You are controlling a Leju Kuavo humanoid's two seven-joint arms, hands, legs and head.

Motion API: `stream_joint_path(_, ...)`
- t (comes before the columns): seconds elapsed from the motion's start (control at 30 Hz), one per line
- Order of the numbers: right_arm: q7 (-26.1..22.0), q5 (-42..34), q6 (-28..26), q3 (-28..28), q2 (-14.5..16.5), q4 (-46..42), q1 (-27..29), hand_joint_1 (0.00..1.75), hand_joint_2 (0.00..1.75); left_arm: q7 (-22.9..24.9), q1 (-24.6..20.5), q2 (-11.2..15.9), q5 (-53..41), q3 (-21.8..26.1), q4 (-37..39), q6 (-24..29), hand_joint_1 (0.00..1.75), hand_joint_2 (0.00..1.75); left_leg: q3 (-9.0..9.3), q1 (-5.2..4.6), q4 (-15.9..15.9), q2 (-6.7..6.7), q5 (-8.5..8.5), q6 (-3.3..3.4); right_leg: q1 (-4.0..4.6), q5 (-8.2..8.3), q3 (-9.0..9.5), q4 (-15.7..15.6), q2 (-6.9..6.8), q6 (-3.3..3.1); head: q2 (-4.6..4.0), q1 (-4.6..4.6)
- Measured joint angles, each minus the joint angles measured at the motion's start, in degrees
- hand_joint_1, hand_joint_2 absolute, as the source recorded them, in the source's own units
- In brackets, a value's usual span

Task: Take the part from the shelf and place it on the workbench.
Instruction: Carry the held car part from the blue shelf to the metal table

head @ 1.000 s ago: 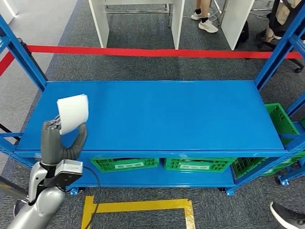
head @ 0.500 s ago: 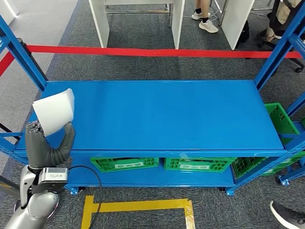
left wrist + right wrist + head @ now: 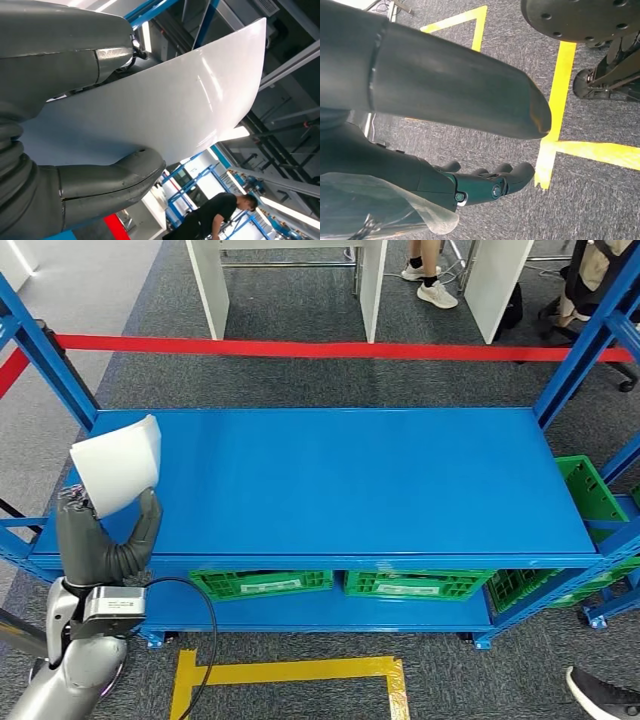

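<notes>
Holding the white part (image 3: 117, 476) between thumb and fingers, the left hand (image 3: 98, 540) is raised above the near left corner of the blue shelf (image 3: 340, 480); the part is tilted and does not touch the shelf. The right hand (image 3: 444, 145) hangs over the grey carpet (image 3: 584, 200) near yellow tape (image 3: 554, 120), fingers apart, grasping nothing.

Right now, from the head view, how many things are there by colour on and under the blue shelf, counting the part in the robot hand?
White: 1, the part held by the left robot hand.
Green: 3 crates, left, middle, right.
Total: 4
</notes>
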Motion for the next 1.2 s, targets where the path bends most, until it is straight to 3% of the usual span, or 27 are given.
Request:
stream_joint_path(0.2,-3.2,0.2,-1.6,-2.0,-0.3,5.0,-3.3,0.00,0.00,0.6,-0.5,0.0,3.0,-1.2,0.4,-1.9,1.75,1.75,-0.01,0.00,0.0,0.03,0.00,0.00,0.00,0.00,-0.02,0.0,0.03,0.00,0.00,0.00)
stream_joint_path(0.47,-7.5,3.8,-9.8,-1.4,-2.4,11.0,-6.1,0.00,0.00,2.5,-0.9,0.0,3.6,-2.3,0.3,-2.5,1.75,1.75,-0.03,0.00,0.0,0.03,0.00,0.00,-0.01,0.00,-0.01,0.0,0.03,0.00,0.00,0.01)
stream_joint_path(0.73,-6.3,-2.5,-5.5,-3.6,-1.5,9.2,-5.5,0.00,0.00,0.7,1.7,0.0,8.8,-2.3,0.1,-2.4,1.75,1.75,-0.05,0.01,0.0,0.03,-0.03,0.00,0.00,-0.02,-0.04,0.0,0.03,-0.02,0.00,0.00)
stream_joint_path(1.2,-6.4,-1.8,-6.2,-4.4,-1.1,8.8,-5.3,0.00,0.00,-1.6,4.6,-0.4,11.8,-1.4,0.1,-2.1,1.75,1.75,-0.05,0.00,0.0,0.03,-0.02,0.01,0.00,-0.02,-0.02,0.0,0.02,-0.02,0.00,0.00)
